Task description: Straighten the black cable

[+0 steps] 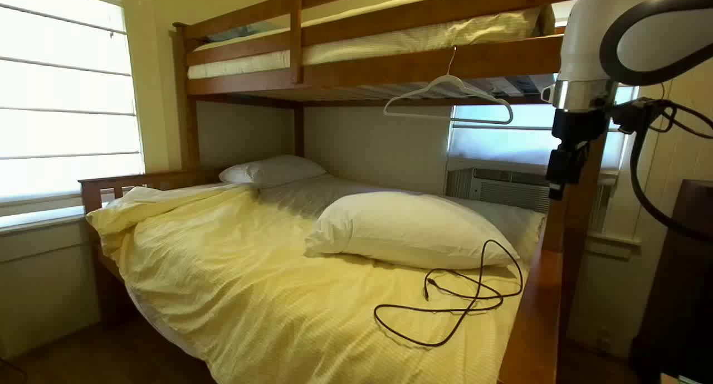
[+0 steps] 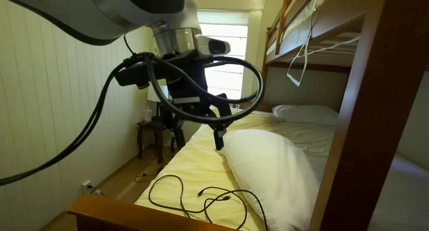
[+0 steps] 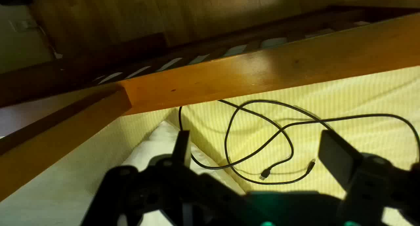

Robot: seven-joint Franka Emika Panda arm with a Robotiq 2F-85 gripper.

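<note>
Find black cable [image 3: 281, 130] in loose, crossing loops on yellow cover [image 1: 234, 272] of the bed [image 1: 535, 317], beside the edge at the end rail [image 3: 262, 71], between the open long edge and the near pillow [image 1: 401, 228], with one stretch lying over or against that pillow. Not straight; judge the task at its outset, with a first grip as probable step in hand.

Choose a free end for that grip, never a crossing. Note one plug [image 3: 265, 174] and a second plug [image 3: 310, 167] near each other on flat cover. Lower gripper [image 2: 199, 144] vertically, with fingers [image 2: 219, 143] set astride the cord, and nip just behind a plug. Avoid pinching fabric; expect some give from soft bedding. Clear the end rail during descent. Draw low and slowly away from that edge, toward the far corner on the open side, to open the loops without tightening any crossing; expect late take-up of slack. Regrip for leftover bends.

Record fingers standing apart, holding nothing, well above the cable and touching neither bedding nor rail. See fingertips aimed down in both exterior views; in the wrist view, find most loops framed between them but well below. Log arm [image 1: 585, 44] extended in from the end-rail side, with wrist turned downward. Cannot confirm the exact spot beneath. Watch arm wiring [image 2: 260, 85], hanging looped beside the gripper, for snagging.
</note>
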